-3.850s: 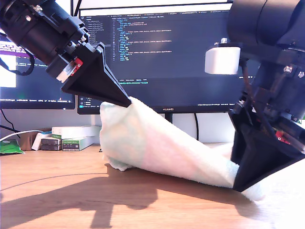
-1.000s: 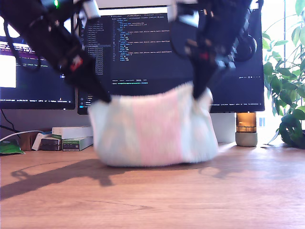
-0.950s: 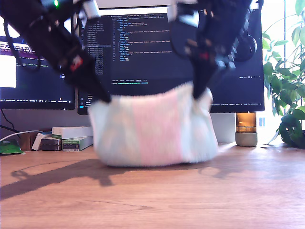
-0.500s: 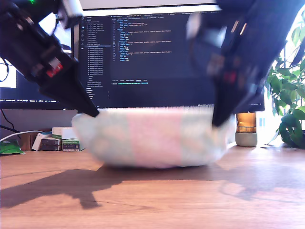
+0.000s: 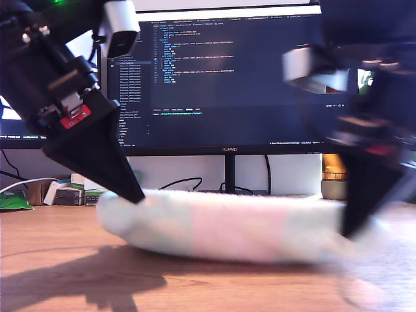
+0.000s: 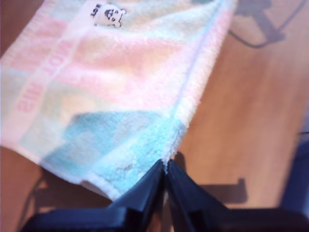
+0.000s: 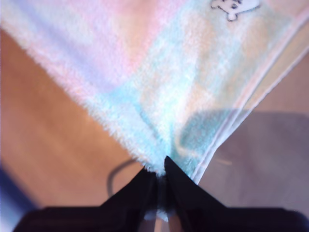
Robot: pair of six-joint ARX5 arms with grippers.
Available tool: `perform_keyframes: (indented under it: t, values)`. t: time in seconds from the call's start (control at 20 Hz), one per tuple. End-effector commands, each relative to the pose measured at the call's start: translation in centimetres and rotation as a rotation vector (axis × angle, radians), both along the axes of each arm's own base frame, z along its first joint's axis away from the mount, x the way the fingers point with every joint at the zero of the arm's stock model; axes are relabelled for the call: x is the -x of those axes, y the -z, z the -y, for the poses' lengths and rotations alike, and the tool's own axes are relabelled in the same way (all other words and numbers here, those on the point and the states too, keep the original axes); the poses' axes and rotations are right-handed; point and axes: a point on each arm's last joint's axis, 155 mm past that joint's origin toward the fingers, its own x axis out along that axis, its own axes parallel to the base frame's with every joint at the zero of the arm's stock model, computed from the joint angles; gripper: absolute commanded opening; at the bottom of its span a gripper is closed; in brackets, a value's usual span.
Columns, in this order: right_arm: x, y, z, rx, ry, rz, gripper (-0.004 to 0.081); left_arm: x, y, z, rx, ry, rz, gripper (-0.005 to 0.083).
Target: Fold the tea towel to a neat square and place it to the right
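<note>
The soft fluffy white tea towel with pale pink and mint-green patches (image 5: 227,227) lies long and low on the brown wooden desk (image 5: 78,286), just in front of the big dark computer monitor (image 5: 221,84) and its stand. It sags in the middle and rests on the desk, while its two ends are held a little higher.

My first gripper (image 6: 165,170) has its black jaws pinched tight on one mint-green corner of the towel. My second gripper (image 7: 161,170) is pinched tight on another green corner, right by the white hem. In the exterior view one black gripper (image 5: 135,194) holds the towel's end in front of the monitor's left side, and another, blurry, gripper (image 5: 354,224) holds the end in front of its right side. I cannot tell which one is which.

I think the towel is light, thick and very floppy. It bends wherever nothing holds it up, and it will not break. The pile looks grippy, not slippery. The best spots to hold are the corners, near the hem, where the cloth is thin and flat, so both ends lift evenly and the edges meet for a neat fold
</note>
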Motion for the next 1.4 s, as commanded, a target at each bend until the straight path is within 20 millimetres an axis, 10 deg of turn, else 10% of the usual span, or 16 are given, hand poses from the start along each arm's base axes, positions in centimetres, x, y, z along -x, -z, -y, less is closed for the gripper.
perform_keyframes:
  t: [0.0,0.5,1.35]
  values:
    - [0.8,-0.7,0.4,-0.024,0.022,0.024,-0.0011,1.1,0.4,-0.5,-0.017,-0.006,-0.021,-0.0019]
    - [2.9,-3.5,1.0,-0.122,0.094,0.01,-0.0011,4.4,0.0,-1.9,-0.029,-0.051,-0.049,-0.0019]
    - [-6.8,-2.2,2.3,-0.041,0.16,0.052,-0.0011,-6.1,-1.1,-2.1,0.0,-0.056,0.286,-0.002]
